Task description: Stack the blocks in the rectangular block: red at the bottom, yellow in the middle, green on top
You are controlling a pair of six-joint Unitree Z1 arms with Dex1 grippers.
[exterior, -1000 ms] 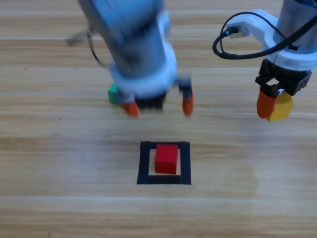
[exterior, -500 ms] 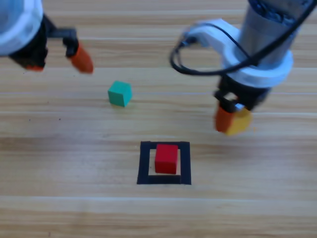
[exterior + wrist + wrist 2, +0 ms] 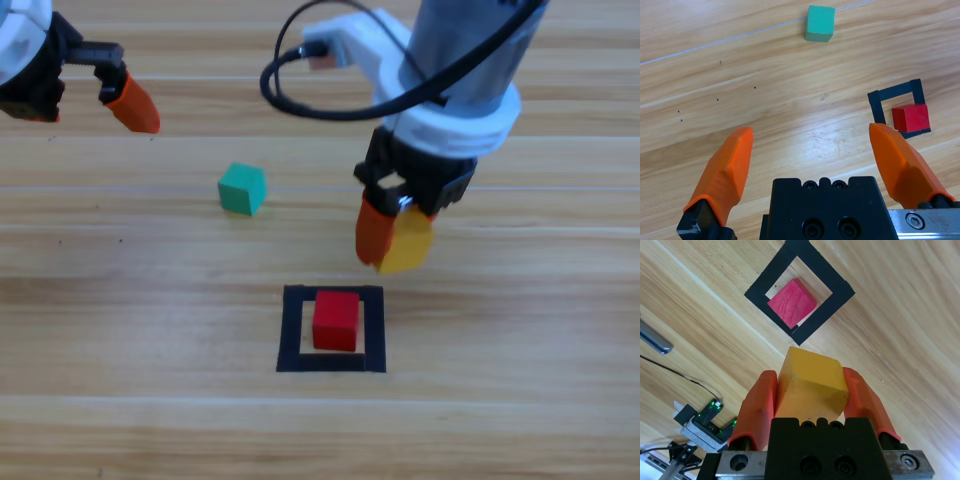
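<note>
Right tool (image 3: 392,240): pinching the yellow cube (image 3: 407,243) between its orange jaws, held in the air just beside the upper right corner of the black tape frame (image 3: 290,330).
Change: over the last second this tool has carried the yellow cube in from the far right, toward the frame.
Left tool (image 3: 817,150): jaws spread, holding nothing; it has drawn back from the middle to the upper left corner of the high view.
Red cube (image 3: 336,320): sits inside the frame on the counter (image 3: 120,330), its top bare.
Green cube (image 3: 242,188): loose on the counter, well apart from the frame.
Meaning: bottom layer looks done; the yellow cube seems nearly lined up for placing, green waits last.
</note>
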